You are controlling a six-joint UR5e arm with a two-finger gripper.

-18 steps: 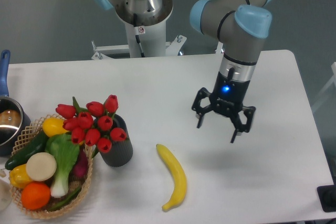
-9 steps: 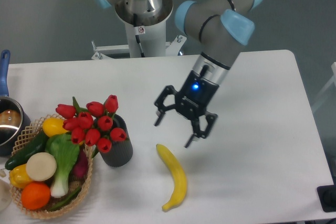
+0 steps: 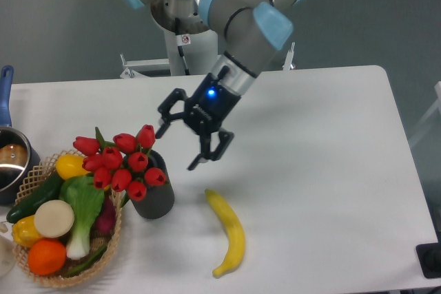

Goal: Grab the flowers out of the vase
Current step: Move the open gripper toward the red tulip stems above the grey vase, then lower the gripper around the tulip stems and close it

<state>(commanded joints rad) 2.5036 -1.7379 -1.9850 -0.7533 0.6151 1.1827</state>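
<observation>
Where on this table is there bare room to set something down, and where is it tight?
Bare: the table's right half beyond the banana, and the back left strip behind the flowers. Crowded: front left, where basket, vase and pot cluster, with the open gripper beside the flowers.

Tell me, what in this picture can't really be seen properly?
- Flowers' stems: hidden by the buds and the vase.
- Steel pot: cut off by the left edge.
- Lower basket contents: covered by the produce on top.
- Arm above the tool: cut off by the top edge.
</observation>
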